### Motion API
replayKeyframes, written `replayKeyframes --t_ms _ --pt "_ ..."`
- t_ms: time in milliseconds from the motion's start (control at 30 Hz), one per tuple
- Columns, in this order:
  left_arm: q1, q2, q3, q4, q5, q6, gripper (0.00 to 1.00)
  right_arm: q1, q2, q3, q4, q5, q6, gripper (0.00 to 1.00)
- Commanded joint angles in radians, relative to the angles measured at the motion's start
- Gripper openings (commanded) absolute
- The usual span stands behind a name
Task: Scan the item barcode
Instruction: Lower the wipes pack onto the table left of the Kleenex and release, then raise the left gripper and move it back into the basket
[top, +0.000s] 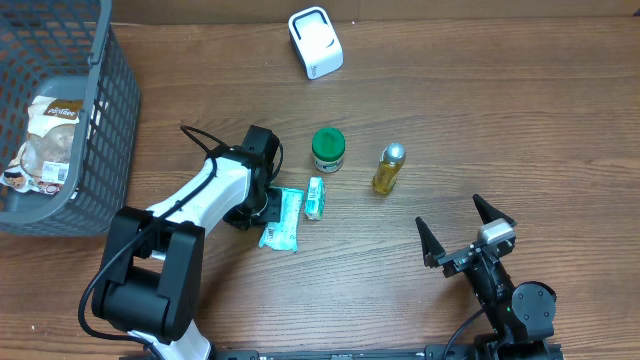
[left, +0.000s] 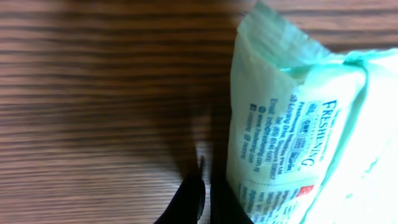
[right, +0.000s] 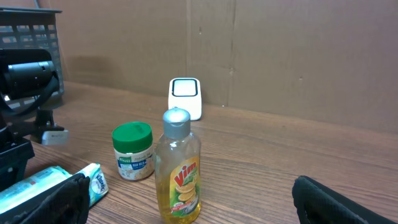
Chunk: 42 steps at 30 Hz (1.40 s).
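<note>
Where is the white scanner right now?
Overhead, the white scanner stands alone at the far middle of the table, beyond the green-lidded jar and the Vim bottle.

Pale green wipes packet (left: 292, 137), wood-grain table (left: 93, 93) — dark tool (left: 200, 186) closed, just beside

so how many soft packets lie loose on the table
2: the teal wipes pack at the left hand, and a smaller packet just right of it. none look hidden

Left arm (top: 200, 195) stretched forward, left hand (top: 262, 207) pinched closed, right hand (top: 447, 210) spread wide.
</note>
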<state>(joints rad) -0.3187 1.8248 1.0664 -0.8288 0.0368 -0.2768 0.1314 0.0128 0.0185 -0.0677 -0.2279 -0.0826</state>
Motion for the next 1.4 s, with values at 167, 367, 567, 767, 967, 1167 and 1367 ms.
replayKeyframes --t_ms 167,367,567,767,967,1167,1367 --pt "0.004 0.007 0.029 -0.016 0.104 0.043 0.04 -0.004 -0.01 -0.011 0.006 0.01 -0.005 1.0" --pt "0.005 -0.022 0.166 -0.132 0.089 0.061 0.07 -0.004 -0.01 -0.011 0.006 0.01 -0.005 1.0" --pt "0.021 -0.028 0.432 -0.372 -0.087 0.06 0.1 -0.004 -0.01 -0.011 0.006 0.01 -0.005 1.0" --pt "0.058 -0.028 0.748 -0.521 -0.154 0.06 0.12 -0.004 -0.01 -0.011 0.006 0.01 -0.005 1.0" --pt "0.114 -0.028 1.088 -0.579 -0.222 0.068 0.2 -0.004 -0.01 -0.011 0.006 0.01 -0.005 1.0" --pt "0.167 -0.028 1.307 -0.533 -0.452 0.154 0.58 -0.004 -0.01 -0.011 0.006 0.01 -0.005 1.0" --pt "0.262 -0.024 1.318 -0.462 -0.515 0.222 0.71 -0.004 -0.01 -0.011 0.006 0.01 -0.005 1.0"
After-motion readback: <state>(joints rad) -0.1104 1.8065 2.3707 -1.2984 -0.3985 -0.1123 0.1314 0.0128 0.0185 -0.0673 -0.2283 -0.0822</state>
